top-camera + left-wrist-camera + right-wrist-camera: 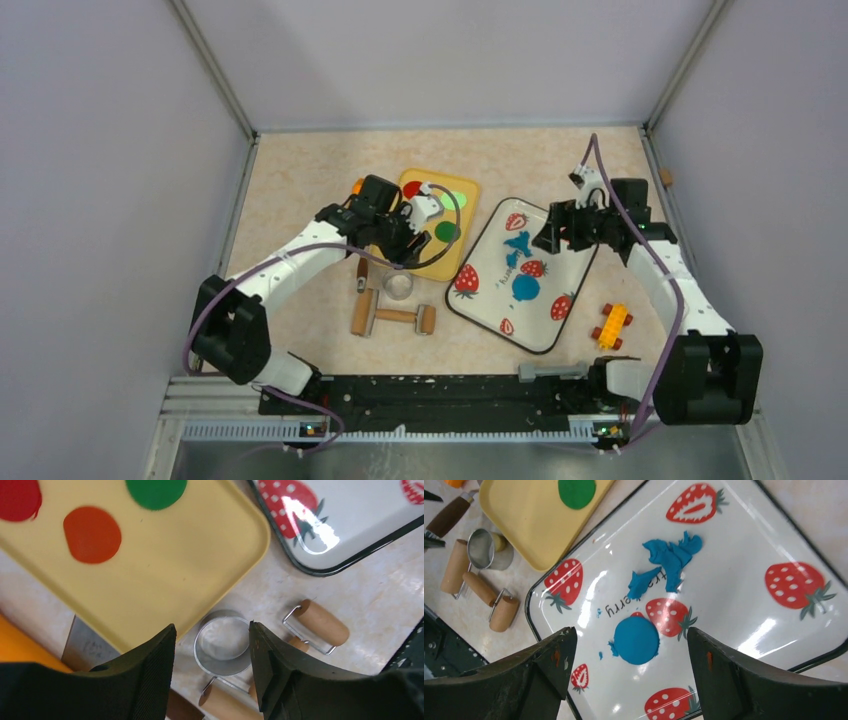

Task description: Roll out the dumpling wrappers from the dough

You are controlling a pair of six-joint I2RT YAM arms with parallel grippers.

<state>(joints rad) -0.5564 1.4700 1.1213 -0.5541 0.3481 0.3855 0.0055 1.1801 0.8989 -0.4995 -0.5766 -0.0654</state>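
Observation:
A round, clean-edged blue dumpling wrapper point(636, 640) lies flat on the strawberry-print tray point(744, 540), with a small ragged bit at its left edge. Ragged blue dough scraps point(670, 559) lie farther up the same tray. My right gripper point(630, 631) hangs open above the wrapper, nothing between its fingers. In the top view the wrapper point(526, 288) and scraps point(516, 245) sit mid-tray, my right gripper point(551, 236) over the tray's far edge. My left gripper point(212, 630) is open and empty above a round metal cutter point(222, 642), beside the yellow tray point(200, 555).
The yellow tray holds red point(17, 499), orange point(92, 534) and green point(156, 492) discs. A wooden roller point(393, 317) with a wire frame lies near the cutter point(398, 287), and a brown-handled tool point(361, 272) is at their left. A yellow and red toy point(611, 325) sits right of the strawberry tray.

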